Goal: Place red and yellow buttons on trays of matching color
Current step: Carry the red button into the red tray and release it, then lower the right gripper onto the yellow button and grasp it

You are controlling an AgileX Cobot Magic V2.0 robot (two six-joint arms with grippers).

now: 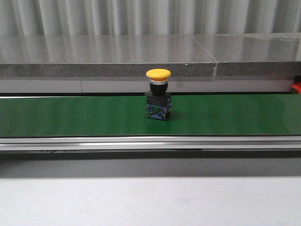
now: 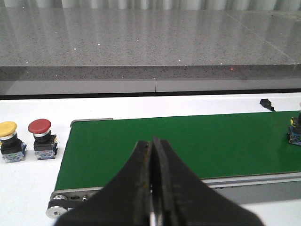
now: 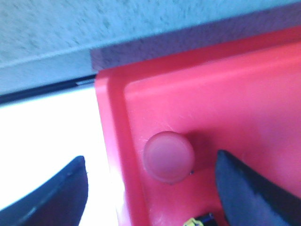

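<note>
Fingers (image 3: 240, 188) spread over red button (image 3: 168, 156) inside red tray (image 3: 244, 103).

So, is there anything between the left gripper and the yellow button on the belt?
Nothing visible. The left gripper, shut, faces bare green conveyor belt; the yellow button stands alone on it. Two other buttons sit off the belt's end.

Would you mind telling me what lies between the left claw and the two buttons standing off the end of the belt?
In the left wrist view, the end of the green conveyor belt and a strip of white tabletop separate the left claw from the yellow button and red button.
</note>
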